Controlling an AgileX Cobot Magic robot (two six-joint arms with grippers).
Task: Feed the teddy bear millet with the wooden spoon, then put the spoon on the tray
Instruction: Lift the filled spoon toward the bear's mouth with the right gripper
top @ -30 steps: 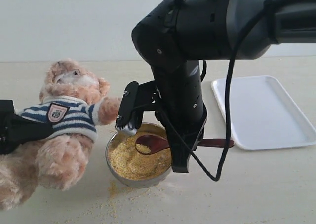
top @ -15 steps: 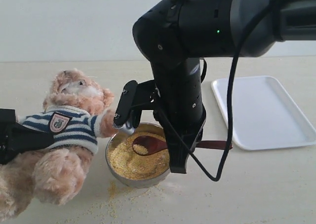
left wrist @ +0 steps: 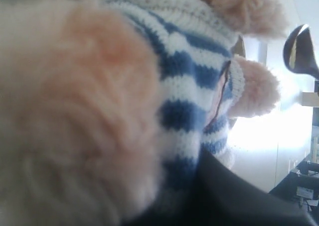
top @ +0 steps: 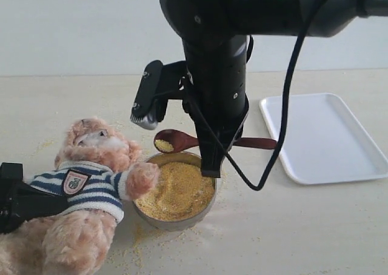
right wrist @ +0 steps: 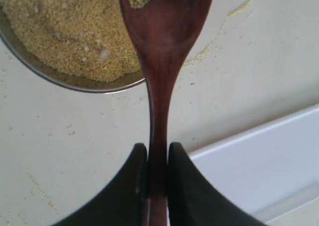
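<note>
Left gripper [top: 24,202] clasps the fluffy tan teddy bear [top: 91,184]; right gripper [right wrist: 157,154] pinches the dark wooden spoon [top: 182,140] carrying yellow millet [top: 163,145].

Soft, even light is spread over the exterior view; a faint shadow is cast on the bench [top: 303,226] beside the steel bowl [top: 176,223]. In the left wrist view the teddy bear [left wrist: 75,111] is blurred by closeness and the background is blown out white. The wooden spoon [right wrist: 159,61] is rendered sharply in the right wrist view.
</note>
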